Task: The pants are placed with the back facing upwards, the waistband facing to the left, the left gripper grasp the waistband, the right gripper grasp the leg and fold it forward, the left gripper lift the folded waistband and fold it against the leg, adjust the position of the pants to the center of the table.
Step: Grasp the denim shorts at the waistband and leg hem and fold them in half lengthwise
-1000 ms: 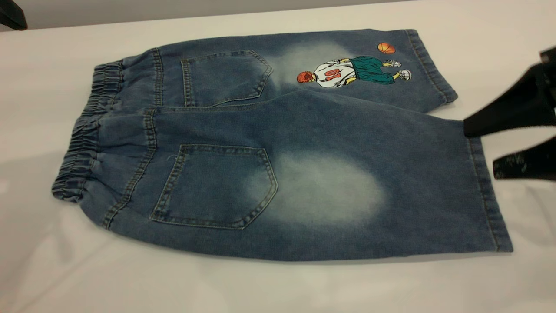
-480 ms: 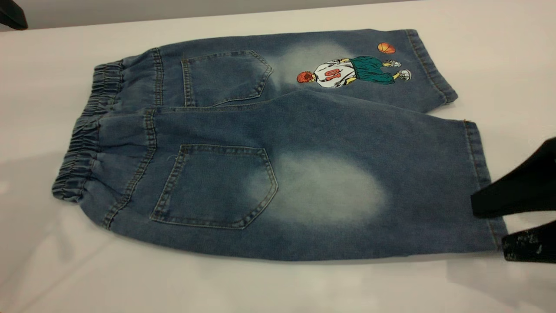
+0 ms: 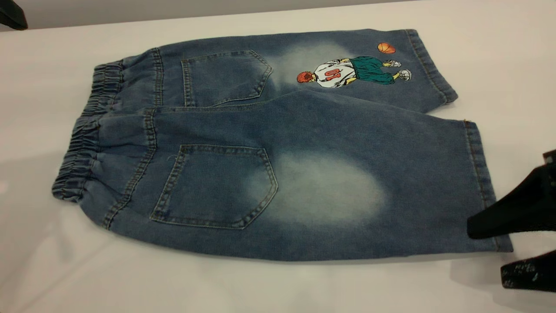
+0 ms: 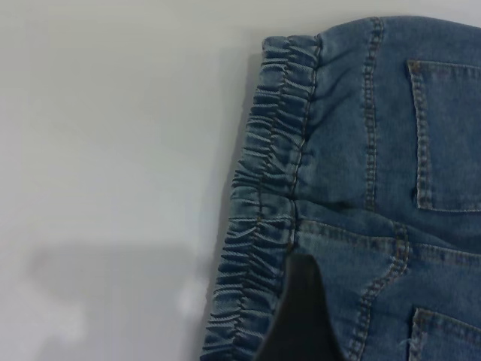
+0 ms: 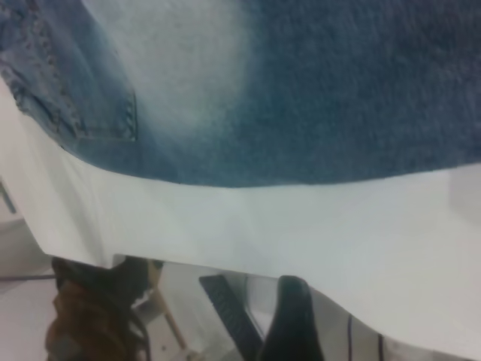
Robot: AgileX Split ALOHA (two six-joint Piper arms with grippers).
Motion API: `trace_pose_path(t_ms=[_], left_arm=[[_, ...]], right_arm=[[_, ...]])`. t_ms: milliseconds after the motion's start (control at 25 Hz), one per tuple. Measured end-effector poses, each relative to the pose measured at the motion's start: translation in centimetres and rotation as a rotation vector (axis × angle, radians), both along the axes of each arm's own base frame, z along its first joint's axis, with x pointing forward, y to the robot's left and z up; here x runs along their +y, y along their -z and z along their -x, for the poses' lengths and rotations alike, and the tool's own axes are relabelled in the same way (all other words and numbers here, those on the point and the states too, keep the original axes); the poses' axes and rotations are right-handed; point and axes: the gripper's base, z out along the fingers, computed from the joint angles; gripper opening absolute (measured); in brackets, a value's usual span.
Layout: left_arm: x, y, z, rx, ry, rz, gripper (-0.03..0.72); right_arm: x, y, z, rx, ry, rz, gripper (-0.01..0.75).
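At the near right corner of the pants (image 3: 278, 148), the right gripper (image 3: 488, 254) stands with its jaws spread apart: the upper finger overlaps the hem corner of the leg (image 3: 391, 191), and the lower finger sits off the cloth over the bare table (image 3: 260, 287). The hem corner therefore lies between the two fingers, slightly toward the upper one; closing there would, by judgement, pinch the hem edge. Nothing is gripped yet.

The long axis of the pants runs left to right in the exterior view. The waistband (image 3: 82, 143) lies at the left end, the hems at the right. The right arm is the nearer one to the leg; the left arm is the nearer one to the waistband.

The left gripper (image 4: 301, 320) shows in its wrist view as one dark finger tip over the denim, just inside the ruched band. Whether its jaws are spread or closed cannot be told.

The pants lie flat, back side up, both back pockets showing. The plain leg, with a faded whitish patch, is the near one. The far leg carries the basketball-player print (image 3: 352, 71). The denim lies mostly smooth, with slight creasing near the waist.
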Motion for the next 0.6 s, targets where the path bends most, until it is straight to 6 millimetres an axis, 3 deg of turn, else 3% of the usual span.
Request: trace_pose_path(t_ms=[280,600], left_arm=[[0.0,0.0,0.0,0.004,0.001,0.0,0.519],[0.0,0.1,0.0,0.005,0.001,0.0,0.519]], right_arm=[[-0.3,1.3,-1.3,0.014,0.028,-0.008,0.496],[-0.4,2.1,-1.2,0.054,0.039,0.005,0.496]])
